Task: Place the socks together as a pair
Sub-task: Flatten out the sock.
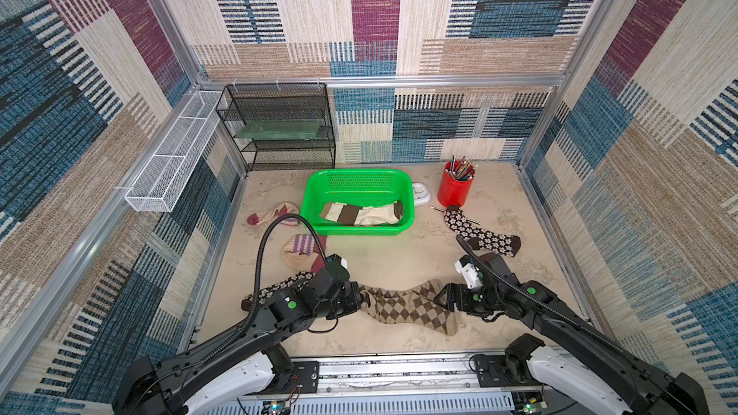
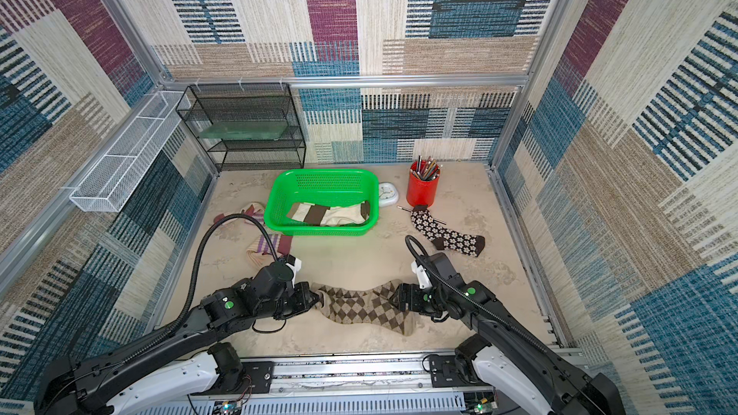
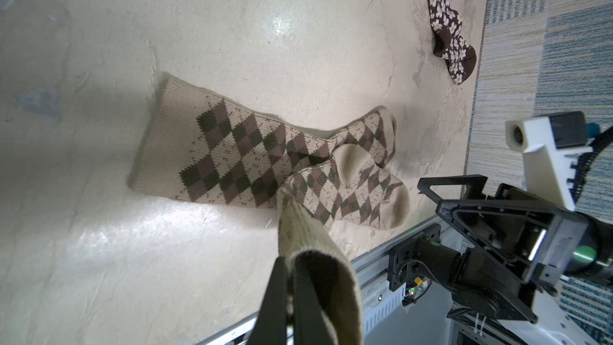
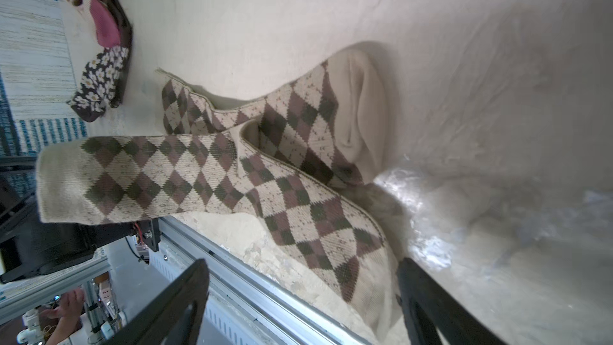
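Note:
Two tan-brown argyle socks (image 1: 403, 307) (image 2: 359, 307) lie crossed at the front centre of the table. My left gripper (image 1: 361, 299) (image 3: 290, 263) is shut on the cuff of one argyle sock (image 3: 318, 243) and holds that end slightly off the table. The other argyle sock (image 3: 232, 157) lies flat. At the pair's right end my right gripper (image 1: 441, 299) (image 4: 303, 270) stands open, with the held sock's foot (image 4: 331, 243) just in front of its fingers. Cream socks with brown bands (image 1: 361, 213) lie in the green basket (image 1: 357, 177).
A daisy sock (image 1: 483, 235) lies right, another (image 1: 275, 287) under my left arm. Two purple-striped socks (image 1: 301, 251) (image 1: 271, 215) lie left of the basket. A red pencil cup (image 1: 455, 189), white clock (image 1: 421, 193) and black mesh shelf (image 1: 279, 125) stand behind.

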You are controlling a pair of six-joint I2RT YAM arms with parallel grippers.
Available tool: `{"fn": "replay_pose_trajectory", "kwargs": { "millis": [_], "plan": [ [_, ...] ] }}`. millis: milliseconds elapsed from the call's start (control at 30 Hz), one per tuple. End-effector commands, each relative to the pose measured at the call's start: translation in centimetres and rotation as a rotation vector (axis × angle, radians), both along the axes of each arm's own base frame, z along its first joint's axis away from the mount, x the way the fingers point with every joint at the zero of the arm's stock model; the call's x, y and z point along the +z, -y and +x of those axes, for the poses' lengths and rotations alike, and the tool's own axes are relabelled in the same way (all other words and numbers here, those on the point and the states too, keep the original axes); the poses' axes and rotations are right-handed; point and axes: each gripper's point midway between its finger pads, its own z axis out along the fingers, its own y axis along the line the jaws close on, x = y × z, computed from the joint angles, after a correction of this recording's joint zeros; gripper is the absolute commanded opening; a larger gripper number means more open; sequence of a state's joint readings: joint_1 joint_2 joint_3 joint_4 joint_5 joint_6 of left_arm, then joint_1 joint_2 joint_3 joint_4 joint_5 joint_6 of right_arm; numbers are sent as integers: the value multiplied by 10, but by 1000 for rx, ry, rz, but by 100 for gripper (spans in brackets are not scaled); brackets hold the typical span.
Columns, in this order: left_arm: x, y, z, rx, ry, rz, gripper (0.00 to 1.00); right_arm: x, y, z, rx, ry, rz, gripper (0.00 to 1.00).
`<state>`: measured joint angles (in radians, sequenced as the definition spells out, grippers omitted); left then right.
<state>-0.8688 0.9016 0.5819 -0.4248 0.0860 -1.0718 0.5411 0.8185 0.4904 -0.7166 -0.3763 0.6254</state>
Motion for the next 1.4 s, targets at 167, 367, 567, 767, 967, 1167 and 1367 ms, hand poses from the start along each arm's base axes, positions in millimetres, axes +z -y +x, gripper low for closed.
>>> {"fn": "replay_pose_trajectory", "kwargs": {
  "millis": [167,367,567,767,967,1167,1367],
  "plan": [
    [69,25,5,-42,85,-104,4,46,-38,-4,196,149,88,93],
    [117,43,7,-42,76,-128,2,117,-92,-25,466,380,268,94],
    [119,57,8,3,-5,-125,0,148,-110,-23,487,544,280,95],
    [127,64,12,23,-5,-113,0,157,-120,-19,476,622,304,95],
    [133,72,13,26,-11,-126,0,157,-129,-16,479,671,306,95],
    [137,71,16,55,-8,-140,0,152,-139,-18,490,699,285,94],
    [149,77,18,56,3,-180,0,136,-134,3,385,722,180,90]
  ]
}}
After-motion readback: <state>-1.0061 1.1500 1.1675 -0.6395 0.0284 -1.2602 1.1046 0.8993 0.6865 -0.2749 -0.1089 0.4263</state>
